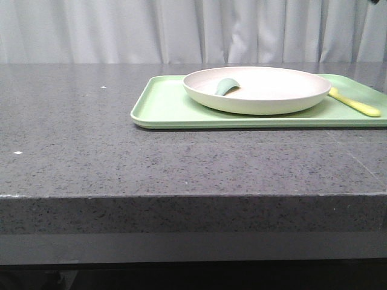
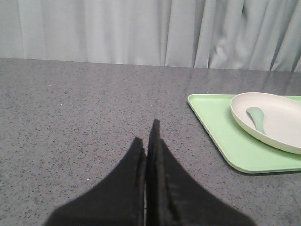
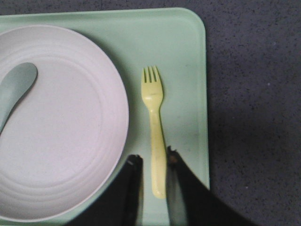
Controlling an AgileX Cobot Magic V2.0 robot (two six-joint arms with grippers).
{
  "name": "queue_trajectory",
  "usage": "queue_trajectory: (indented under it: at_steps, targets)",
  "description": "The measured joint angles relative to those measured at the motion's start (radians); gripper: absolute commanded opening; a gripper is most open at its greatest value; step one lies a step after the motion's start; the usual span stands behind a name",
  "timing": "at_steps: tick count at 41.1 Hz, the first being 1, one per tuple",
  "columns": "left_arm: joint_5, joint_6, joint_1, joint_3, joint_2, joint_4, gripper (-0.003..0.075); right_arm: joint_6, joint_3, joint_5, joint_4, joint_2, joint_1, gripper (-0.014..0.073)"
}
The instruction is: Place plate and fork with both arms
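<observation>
**Right tool is sitting right over the fork handle**

So the fork (image 3: 154, 126) is lying on the green tray (image 3: 188, 56), just beside the plate (image 3: 61, 122), which is also sitting on that tray with a grey-green spoon (image 3: 16, 87) resting in it. What matters here: the right tool (image 3: 153, 165) is hanging high over the handle end, fingers narrowly parted with nothing between them. The fork's long axis is pointing straight away from the tool, tines at the far end, so it's lined up nicely for a pinch across the handle. The fingers are well above it, not touching it.

The left tool (image 2: 146, 141) is hovering over bare grey surface (image 2: 84, 117) with its fingers pressed together, holding nothing. The plate is lying well off to its right, so the right arm is clearly the nearer one for the fork.
</observation>
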Motion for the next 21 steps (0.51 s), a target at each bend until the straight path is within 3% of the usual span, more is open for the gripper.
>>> queue_trajectory:
  at_steps: [2,9,21]
  targets:
    - [0.0,0.0,0.0,0.0,0.0,0.0,-0.0018,0.0,0.031,-0.005,0.0,-0.04,0.0,-0.0076]
    - [0.0,0.0,0.0,0.0,0.0,0.0,-0.0018,0.0,0.24,-0.115,0.0,-0.203,0.004,-0.0069]
    - [0.0,0.0,0.0,0.0,0.0,0.0,-0.0018,-0.107,0.75,-0.408,0.0,-0.576,0.006,-0.0069]
